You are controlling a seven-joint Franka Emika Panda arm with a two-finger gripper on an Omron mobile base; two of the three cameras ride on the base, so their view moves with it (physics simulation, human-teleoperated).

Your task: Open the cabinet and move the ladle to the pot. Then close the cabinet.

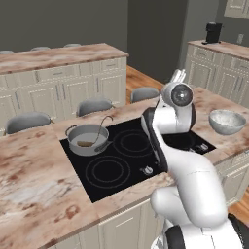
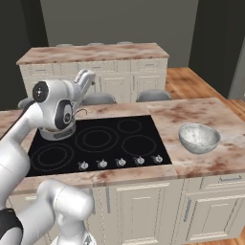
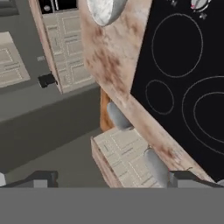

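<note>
The grey pot (image 1: 73, 136) stands on the back left burner of the black cooktop (image 1: 127, 163). The brown ladle (image 1: 85, 143) rests in it, bowl down, its thin curved handle rising over the right rim. My gripper (image 3: 113, 180) is open and holds nothing; it is raised above the counter's far side (image 1: 179, 74), well right of the pot. A cream wall cabinet (image 1: 238, 7) hangs at the far right above the back counter; in the hand view (image 3: 11, 57) its doors look shut. My arm hides part of the pot (image 2: 56, 133) in the right base view.
A speckled grey bowl (image 1: 226, 121) (image 2: 199, 138) sits on the counter right of the cooktop. Grey stools (image 1: 95, 105) line the island's far side. A second island (image 1: 58, 63) stands behind. A dark coffee machine (image 1: 213, 32) is on the back right counter.
</note>
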